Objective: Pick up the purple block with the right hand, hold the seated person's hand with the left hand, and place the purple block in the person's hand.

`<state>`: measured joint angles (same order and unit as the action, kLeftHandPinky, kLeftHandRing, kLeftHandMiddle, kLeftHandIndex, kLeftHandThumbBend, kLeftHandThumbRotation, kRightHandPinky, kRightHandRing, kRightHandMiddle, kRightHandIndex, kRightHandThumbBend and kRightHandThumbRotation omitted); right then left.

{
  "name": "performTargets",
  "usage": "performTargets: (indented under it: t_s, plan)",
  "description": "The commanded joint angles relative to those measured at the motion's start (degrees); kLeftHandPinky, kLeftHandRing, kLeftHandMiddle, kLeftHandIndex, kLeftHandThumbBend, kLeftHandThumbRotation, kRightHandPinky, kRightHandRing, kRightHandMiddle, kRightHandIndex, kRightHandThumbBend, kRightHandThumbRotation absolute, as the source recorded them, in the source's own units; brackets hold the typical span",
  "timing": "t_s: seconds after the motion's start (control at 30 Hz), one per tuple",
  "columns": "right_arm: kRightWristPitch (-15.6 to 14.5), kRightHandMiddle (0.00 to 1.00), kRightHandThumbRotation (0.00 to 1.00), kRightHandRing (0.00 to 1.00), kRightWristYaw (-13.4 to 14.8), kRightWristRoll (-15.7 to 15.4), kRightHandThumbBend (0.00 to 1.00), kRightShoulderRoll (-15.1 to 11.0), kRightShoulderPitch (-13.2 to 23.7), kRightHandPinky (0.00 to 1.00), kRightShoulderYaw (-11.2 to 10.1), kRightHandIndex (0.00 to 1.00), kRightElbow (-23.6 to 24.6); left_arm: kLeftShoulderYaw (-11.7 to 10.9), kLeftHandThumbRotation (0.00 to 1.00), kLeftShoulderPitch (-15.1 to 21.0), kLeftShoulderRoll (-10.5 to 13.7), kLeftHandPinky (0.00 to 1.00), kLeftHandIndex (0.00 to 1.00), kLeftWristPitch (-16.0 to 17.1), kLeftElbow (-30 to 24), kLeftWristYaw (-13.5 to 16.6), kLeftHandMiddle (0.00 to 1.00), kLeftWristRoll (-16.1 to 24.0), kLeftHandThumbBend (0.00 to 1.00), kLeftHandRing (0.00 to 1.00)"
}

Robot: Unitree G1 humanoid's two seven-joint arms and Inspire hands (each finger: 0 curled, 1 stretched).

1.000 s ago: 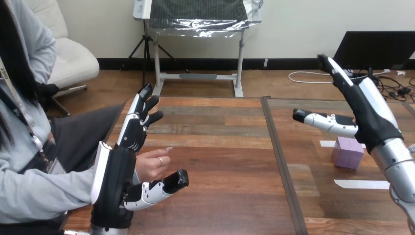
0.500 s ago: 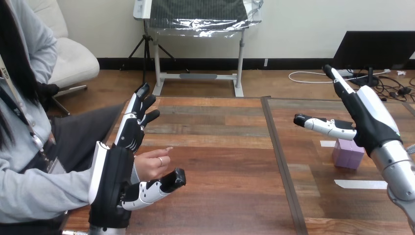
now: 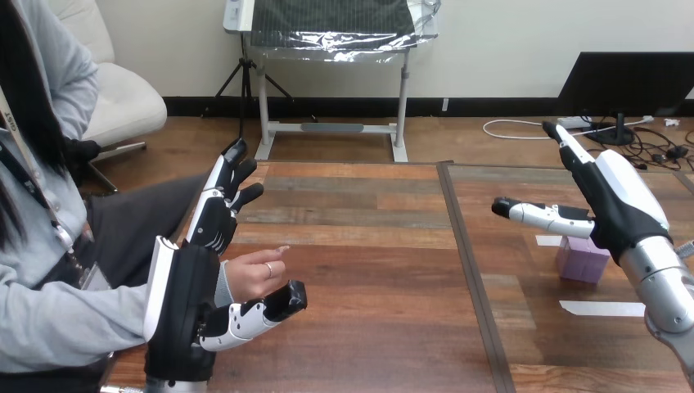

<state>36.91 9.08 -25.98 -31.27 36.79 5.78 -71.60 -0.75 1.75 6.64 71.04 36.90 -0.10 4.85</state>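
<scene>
Right hand (image 3: 614, 205) spread wide above purple block (image 3: 582, 260), empty; left hand (image 3: 192, 291) splayed beside person's hand (image 3: 254, 275).

The purple block (image 3: 582, 261) lies flat at right; the person's hand (image 3: 255, 275), loosely curled, at left.

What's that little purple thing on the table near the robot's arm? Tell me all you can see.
A pale purple block, box-shaped with flat matte faces, stands upright on the wooden table at its right side, between two white strips. The robot's open right hand hangs above it, hiding its upper corner; nothing grips it.
</scene>
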Motion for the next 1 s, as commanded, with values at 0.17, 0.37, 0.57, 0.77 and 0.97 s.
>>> performTargets:
  t_s: [0.17,0.37,0.57,0.77,0.97]
  plan:
    - [-3.0,1.00,0.67,1.00,1.5,-1.3,1.00,-2.2,6.6,0.97,1.9,1.00,-1.5,-0.1,0.65,1.6,-0.1,0.85,0.94,1.0,-2.0,-0.5,0.96,-1.1,1.00,0.92]
    - [-5.2,1.00,0.66,1.00,1.7,-2.3,1.00,-2.5,6.9,0.96,2.9,1.00,-2.1,-0.1,0.65,1.4,-0.1,0.84,0.94,1.2,-2.1,-0.6,0.96,-1.0,1.00,0.92]
    - [-6.8,0.99,0.66,1.00,2.4,-3.2,1.00,-2.8,6.9,0.95,4.0,0.98,-2.6,-0.3,0.66,1.2,-0.2,0.84,0.94,1.5,-2.1,-0.6,0.96,-0.9,1.00,0.93]
    - [-8.2,0.97,0.66,0.98,2.6,-3.6,1.00,-2.8,6.8,0.94,4.3,0.97,-3.2,-0.5,0.66,0.7,-0.3,0.84,0.94,1.3,-2.7,-0.3,0.95,-0.6,1.00,0.92]
    - [-9.2,0.97,0.65,0.97,2.4,-3.4,1.00,-2.9,6.5,0.93,4.5,0.96,-3.5,-0.2,0.66,0.3,-0.3,0.84,0.94,1.3,-3.0,-0.7,0.96,-1.2,1.00,0.92]
